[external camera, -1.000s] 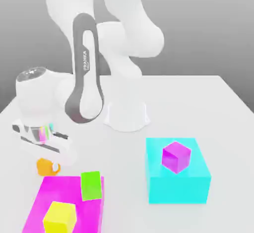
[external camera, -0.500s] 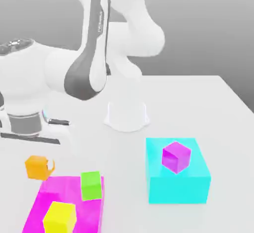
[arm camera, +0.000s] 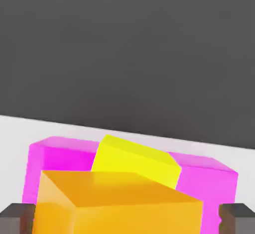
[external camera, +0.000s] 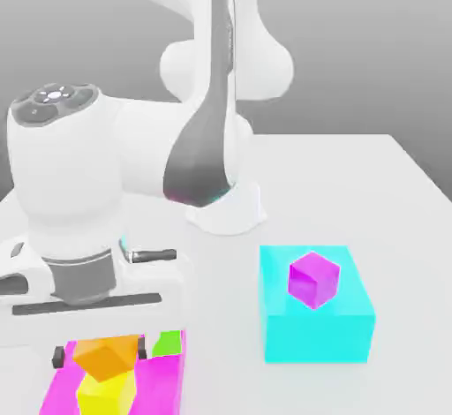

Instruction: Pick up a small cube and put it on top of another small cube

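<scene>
The small orange cube (external camera: 106,360) rests on top of the yellow cube (external camera: 106,396), turned a little relative to it. The yellow cube stands on a flat magenta block (external camera: 163,382) at the front of the exterior view's left. My gripper (external camera: 101,352) hangs straight down over the stack, open, with one dark finger on each side of the orange cube and a thin gap showing beside it. In the hand view the orange cube (arm camera: 119,198) lies between the fingertips (arm camera: 236,218), with the yellow cube (arm camera: 134,161) and the magenta block (arm camera: 55,158) beyond it.
A green cube (external camera: 166,343) sits on the magenta block just behind the stack, close to one finger. A cyan block (external camera: 318,320) carrying a purple cube (external camera: 313,279) stands to the exterior view's right. The arm's white base (external camera: 225,206) rises at the table's middle back.
The gripper carried the orange cube from the table beside the magenta block up and over onto the yellow cube. Its fingers have spread away from the cube's sides.
</scene>
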You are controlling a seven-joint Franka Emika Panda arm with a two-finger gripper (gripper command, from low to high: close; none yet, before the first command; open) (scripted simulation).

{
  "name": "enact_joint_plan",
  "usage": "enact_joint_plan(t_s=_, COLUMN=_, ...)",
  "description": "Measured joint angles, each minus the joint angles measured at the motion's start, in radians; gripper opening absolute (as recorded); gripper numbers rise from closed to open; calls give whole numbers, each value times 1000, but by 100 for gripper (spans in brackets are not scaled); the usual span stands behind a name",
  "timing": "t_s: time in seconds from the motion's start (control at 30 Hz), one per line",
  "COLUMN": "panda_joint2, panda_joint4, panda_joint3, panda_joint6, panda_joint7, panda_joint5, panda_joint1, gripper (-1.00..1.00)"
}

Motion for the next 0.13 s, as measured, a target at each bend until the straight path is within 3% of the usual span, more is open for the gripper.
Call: enact_joint_plan(t_s=0.13, panda_joint2=-91, panda_joint4=17, panda_joint3=-10, panda_joint6=-106, panda_joint7=15, panda_joint5=-22, panda_joint1=8, gripper=100)
